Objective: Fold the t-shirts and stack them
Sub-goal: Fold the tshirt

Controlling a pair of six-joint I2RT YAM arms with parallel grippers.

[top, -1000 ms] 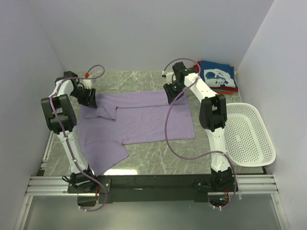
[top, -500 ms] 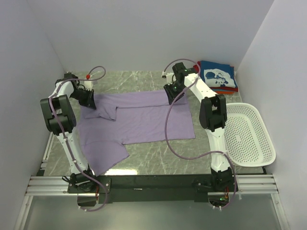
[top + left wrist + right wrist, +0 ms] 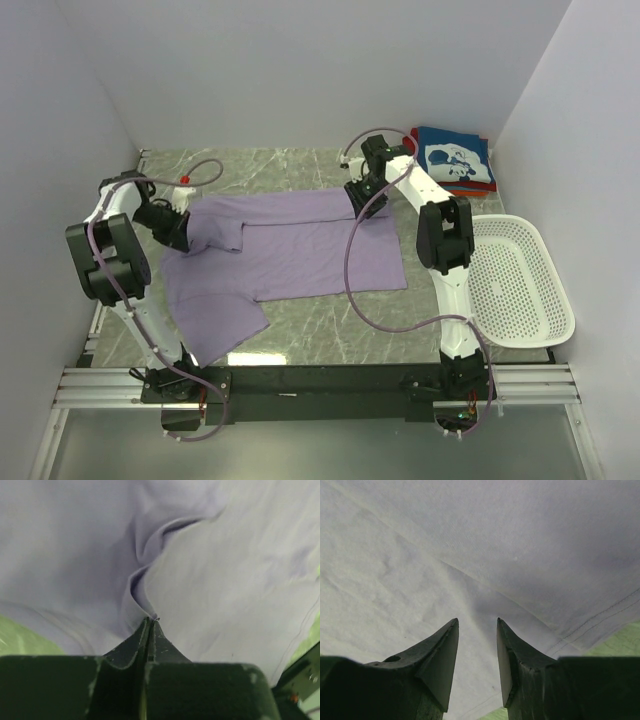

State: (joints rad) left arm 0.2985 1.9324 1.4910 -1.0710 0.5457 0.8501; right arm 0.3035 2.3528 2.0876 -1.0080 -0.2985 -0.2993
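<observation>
The marbled bench (image 3: 330, 335) carries everything here, and most of its middle is taken by the lavender t-shirt (image 3: 300, 245), which lies with its far side folded over along its length, its body reaching across towards the right arm and one sleeve spread at the near left. It has that one long fold in it so far, with the sleeve turned back at its far left, so the work on this garment looks under way. Next in size is the white perforated basket (image 3: 515, 280) at the right edge of the bench, which holds nothing. Beyond it, in the far right corner, sits a small folded stack with the navy t-shirt (image 3: 453, 160) and its white print on top and red and orange edges (image 3: 480, 188) showing beneath. That part of the job appears done, which by my reckoning leaves the lavender one to fold and add to the pile. The left end effector (image 3: 151, 622) is pressed together on a pinch of lavender cloth near the far left of the shirt, a ridge of fabric drawn into its tips. The right end effector (image 3: 477, 625) stands with jaws apart just over the shirt's far right edge beside the hem, gripping nothing; whether its tips touch the cloth I cannot tell.
</observation>
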